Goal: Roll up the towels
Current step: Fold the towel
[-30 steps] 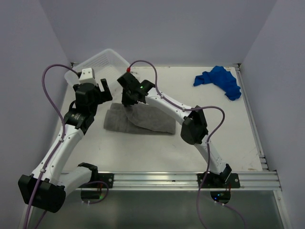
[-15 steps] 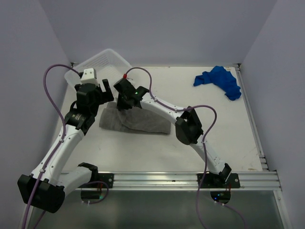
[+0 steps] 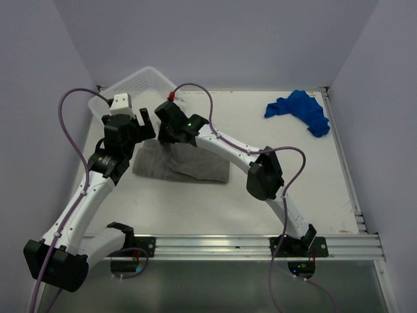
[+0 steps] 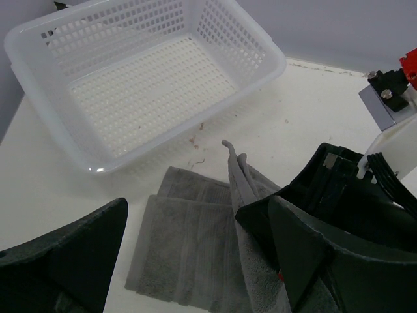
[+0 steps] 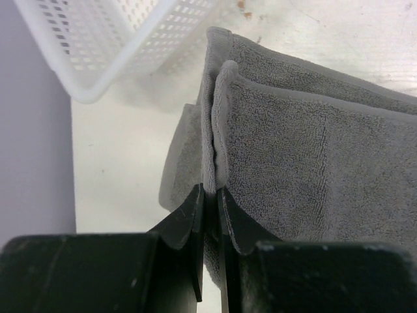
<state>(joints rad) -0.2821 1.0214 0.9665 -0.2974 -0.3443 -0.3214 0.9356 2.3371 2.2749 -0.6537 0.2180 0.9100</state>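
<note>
On the white tabletop (image 3: pixel 195 208), just ahead of the arm bases, the plain grey cloth towel (image 3: pixel 195 166) lies left of centre. It is mostly flat, with its far-left edge gathered and lifted into an upright double fold. The right gripper (image 5: pixel 210 195) pinches that fold, its black fingers closed tight on two layers of the cloth. Just to its left, the left gripper (image 3: pixel 144 122) hangs over the towel's left end, fingers spread wide, holding nothing. Beyond both, the translucent white perforated plastic basket (image 4: pixel 98 166) sits in the far-left corner, near the towel but apart from it. The crumpled bright royal blue cloth towel (image 3: pixel 300 111) lies at the far right, well apart from everything else.
</note>
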